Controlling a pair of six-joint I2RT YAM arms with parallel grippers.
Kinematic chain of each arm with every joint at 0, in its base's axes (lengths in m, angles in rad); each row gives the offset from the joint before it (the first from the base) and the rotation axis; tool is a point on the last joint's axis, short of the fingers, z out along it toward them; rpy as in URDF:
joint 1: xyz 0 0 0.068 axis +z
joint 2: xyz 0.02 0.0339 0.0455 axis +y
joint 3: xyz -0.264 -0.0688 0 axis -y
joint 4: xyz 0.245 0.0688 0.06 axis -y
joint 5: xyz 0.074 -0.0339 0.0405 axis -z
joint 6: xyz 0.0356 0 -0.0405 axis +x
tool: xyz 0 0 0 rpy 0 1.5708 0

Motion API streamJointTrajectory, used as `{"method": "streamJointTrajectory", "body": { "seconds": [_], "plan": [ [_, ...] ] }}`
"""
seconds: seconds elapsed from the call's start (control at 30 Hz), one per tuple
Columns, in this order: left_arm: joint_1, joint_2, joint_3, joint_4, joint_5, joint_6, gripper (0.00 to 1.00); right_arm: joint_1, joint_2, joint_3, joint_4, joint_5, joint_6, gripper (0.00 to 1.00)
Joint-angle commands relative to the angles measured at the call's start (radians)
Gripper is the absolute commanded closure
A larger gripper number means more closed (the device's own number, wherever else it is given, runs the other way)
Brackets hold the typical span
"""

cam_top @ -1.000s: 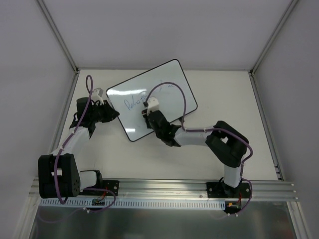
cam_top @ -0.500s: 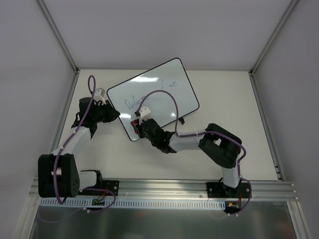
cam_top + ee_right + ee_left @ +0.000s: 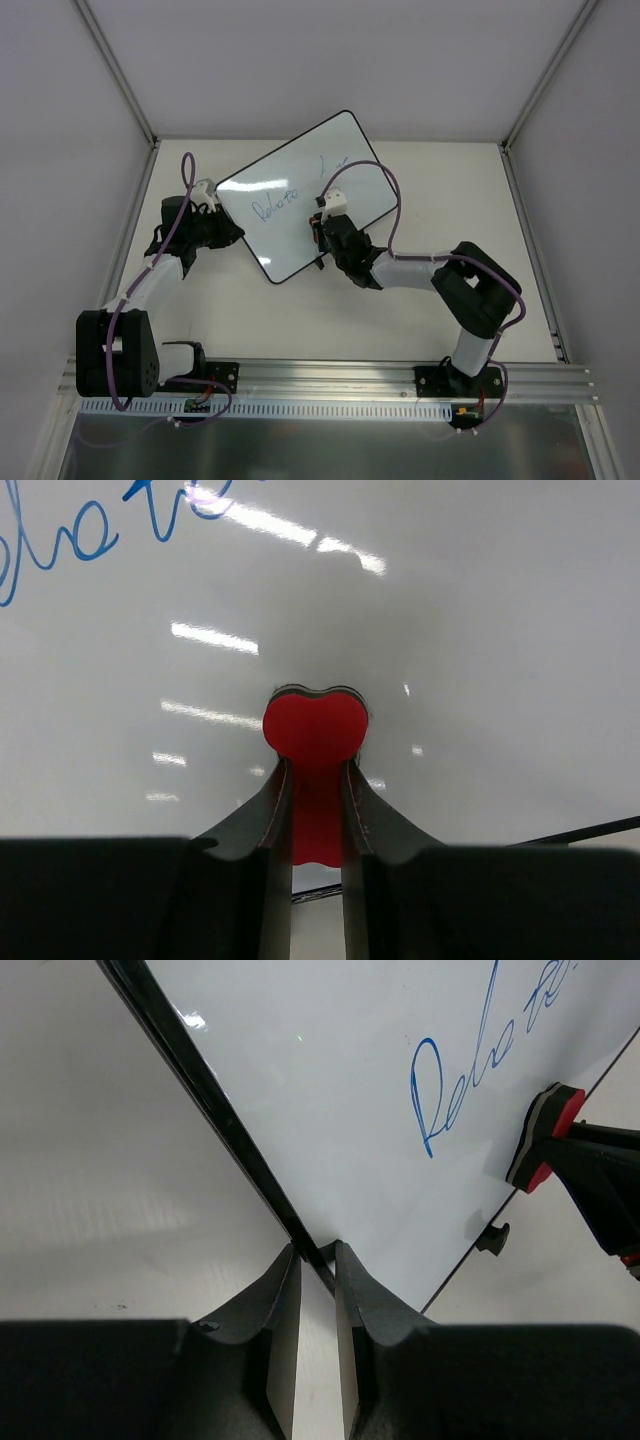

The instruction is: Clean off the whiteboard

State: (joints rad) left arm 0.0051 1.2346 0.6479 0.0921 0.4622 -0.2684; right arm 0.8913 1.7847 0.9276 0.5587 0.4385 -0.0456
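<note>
The whiteboard (image 3: 300, 185) lies tilted on the table, with blue handwriting (image 3: 275, 203) on its left and upper parts. My left gripper (image 3: 233, 236) is shut on the board's black frame at its left edge; the frame (image 3: 245, 1145) runs between the fingers of this gripper (image 3: 316, 1250). My right gripper (image 3: 321, 236) is shut on the small red eraser (image 3: 315, 728) and presses it on the white surface (image 3: 470, 620) near the board's lower edge. The eraser also shows in the left wrist view (image 3: 545, 1135), right of the writing (image 3: 440, 1100).
A black board foot (image 3: 490, 1240) sticks out under the lower edge. White enclosure walls stand close on the left, back and right. An aluminium rail (image 3: 330, 385) with both arm bases runs along the near edge. Purple cables loop above both arms.
My right gripper swept the eraser left to the board's lower left corner, then back right and up toward the middle. The board turned a little, its right end further back.
</note>
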Motion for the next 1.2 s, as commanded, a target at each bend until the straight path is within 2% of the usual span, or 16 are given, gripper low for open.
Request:
{"method": "streamJointTrajectory", "body": {
  "seconds": [0.0,0.37,0.7,0.87,1.17],
  "plan": [
    [-0.034,-0.009,0.012,-0.051,0.081,0.041,1.00,0.003,0.019,0.040,-0.151,0.011,-0.062,1.00],
    [-0.054,0.020,0.022,-0.051,0.085,0.031,1.00,0.115,0.171,0.247,-0.209,-0.101,-0.108,1.00],
    [-0.090,0.017,0.024,-0.052,0.073,0.020,1.00,0.170,0.255,0.301,-0.215,-0.156,-0.083,1.00],
    [-0.096,0.003,0.019,-0.052,0.069,0.017,1.00,0.149,0.260,0.378,-0.241,-0.100,-0.094,1.00],
    [-0.099,-0.021,0.030,-0.054,0.072,0.018,1.00,-0.017,0.168,0.432,-0.276,0.032,-0.158,1.00]
  ]
}}
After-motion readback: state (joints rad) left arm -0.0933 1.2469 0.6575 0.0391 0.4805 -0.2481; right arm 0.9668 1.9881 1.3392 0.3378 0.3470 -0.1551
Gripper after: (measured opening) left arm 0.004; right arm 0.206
